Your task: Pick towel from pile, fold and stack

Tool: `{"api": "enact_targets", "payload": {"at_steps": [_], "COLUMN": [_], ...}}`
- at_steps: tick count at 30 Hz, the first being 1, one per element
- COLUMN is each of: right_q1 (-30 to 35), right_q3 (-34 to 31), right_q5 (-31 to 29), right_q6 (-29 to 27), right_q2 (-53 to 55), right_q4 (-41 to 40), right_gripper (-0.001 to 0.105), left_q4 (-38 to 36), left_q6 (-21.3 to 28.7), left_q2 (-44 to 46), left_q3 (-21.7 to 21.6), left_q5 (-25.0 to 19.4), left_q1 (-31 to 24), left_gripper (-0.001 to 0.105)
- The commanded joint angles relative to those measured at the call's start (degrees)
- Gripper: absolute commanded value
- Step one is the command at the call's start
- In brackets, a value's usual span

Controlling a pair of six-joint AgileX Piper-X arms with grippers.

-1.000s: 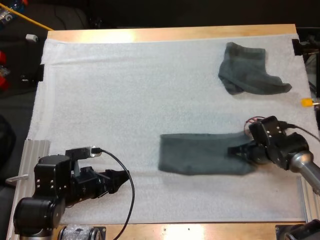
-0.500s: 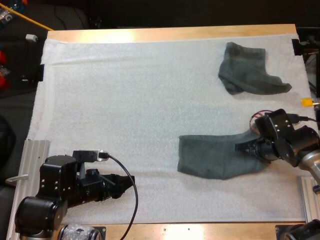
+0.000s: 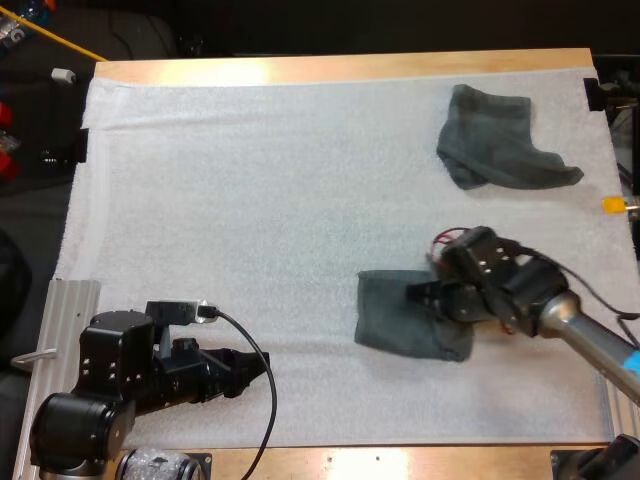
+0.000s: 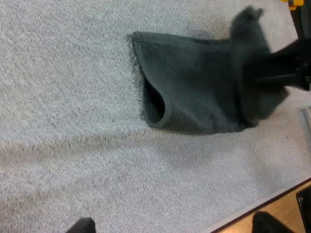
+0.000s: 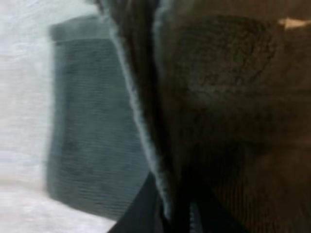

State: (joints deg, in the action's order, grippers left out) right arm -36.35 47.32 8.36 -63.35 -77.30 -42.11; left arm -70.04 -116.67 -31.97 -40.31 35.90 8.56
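A dark grey-green towel (image 3: pixel 392 325) lies on the white mat (image 3: pixel 250 200), right of centre, doubled over itself. My right gripper (image 3: pixel 422 297) is shut on the towel's right end and holds it over the lower layer. In the right wrist view the cloth (image 5: pixel 97 121) hangs pinched between the black fingers (image 5: pixel 146 208). The left wrist view looks across the mat at the same towel (image 4: pixel 194 97), with the right gripper at its far end. My left gripper (image 3: pixel 255 368) hovers high at the mat's near left, open and holding nothing. A second, crumpled towel (image 3: pixel 495 140) lies at the far right.
The left arm's base (image 3: pixel 90 400) fills the near left corner beside a metal rail (image 3: pixel 60 310). The wooden table edge (image 3: pixel 350 65) runs along the far side. Bare mat stretches over the left and middle.
My right gripper has swung left with the towel's right end, carrying it over the rest of the towel. The towel now looks about half as long. The left arm barely moved.
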Motion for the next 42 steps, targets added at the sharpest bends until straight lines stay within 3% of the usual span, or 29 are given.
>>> {"api": "enact_targets", "payload": {"at_steps": [1,6,16,18,20,21,23,24,26,30,38,42], "right_q1": [-0.57,-2.65,-3.25,-3.25,-3.25,-3.25,-3.25,-3.25,-3.26,-4.5,-10.07,-11.31], "right_q3": [0.41,0.41,0.41,0.41,0.41,0.41,0.41,0.41,0.41,0.41,0.18,0.18], "right_q5": [1.34,3.37,5.79,6.02,7.36,8.37,14.22,15.67,19.4,20.59,13.82,13.23], "right_q6": [1.56,5.41,5.75,5.75,5.75,5.75,5.63,5.57,5.59,5.77,9.4,9.43], "right_q2": [-0.43,-3.59,-8.15,-8.38,-8.36,-8.36,-8.36,-8.36,-8.36,-8.36,-8.48,-9.28], "right_q4": [2.09,6.77,10.12,10.12,10.68,11.24,13.34,14.23,16.18,16.57,16.57,16.57], "right_gripper": [0.0,0.0,0.003,0.014,0.039,0.044,0.065,0.07,0.071,0.071,0.071,0.071], "left_q4": [0.05,0.05,0.05,0.05,0.05,0.05,0.05,0.05,0.05,0.05,0.05,0.05], "left_q6": [0.16,0.17,0.87,1.05,1.09,1.09,1.25,1.25,1.25,1.25,1.25,1.25], "left_q2": [0.12,0.12,0.12,0.12,0.12,0.12,0.12,0.12,0.12,0.12,0.12,0.12], "left_q3": [-0.51,-0.51,-0.51,-0.51,-0.51,-0.51,-0.51,-0.51,-0.51,-0.51,-0.51,-0.51], "left_q5": [-0.11,-0.11,0.0,0.0,0.0,0.0,0.0,0.0,0.0,0.0,0.34,0.34], "left_q1": [0.1,0.1,0.1,0.1,0.1,0.1,0.1,0.1,0.1,0.1,0.1,0.1], "left_gripper": [0.062,0.062,0.062,0.062,0.062,0.062,0.062,0.062,0.062,0.062,0.062,0.062]}}
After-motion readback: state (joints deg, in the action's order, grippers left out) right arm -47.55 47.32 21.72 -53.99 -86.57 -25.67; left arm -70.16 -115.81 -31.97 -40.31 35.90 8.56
